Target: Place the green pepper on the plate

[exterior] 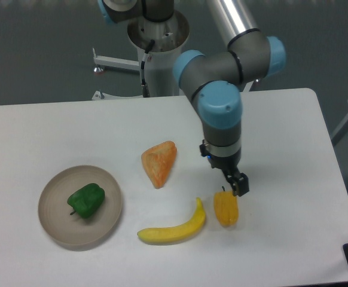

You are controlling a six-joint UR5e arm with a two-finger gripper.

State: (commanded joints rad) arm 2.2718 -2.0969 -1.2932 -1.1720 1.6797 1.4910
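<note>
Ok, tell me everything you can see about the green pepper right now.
The green pepper is small, dark green and glossy, with a lumpy rounded body and a short stem poking out at its lower left. It lies on its side on the plate, close to the plate's middle, well inside the rim. Only the plate touches it. It looks whole and undamaged. The gripper is far off to the right, above the yellow pepper.

Two peppers (86,200) (225,208) (green, yellow), one banana (173,228)
</note>
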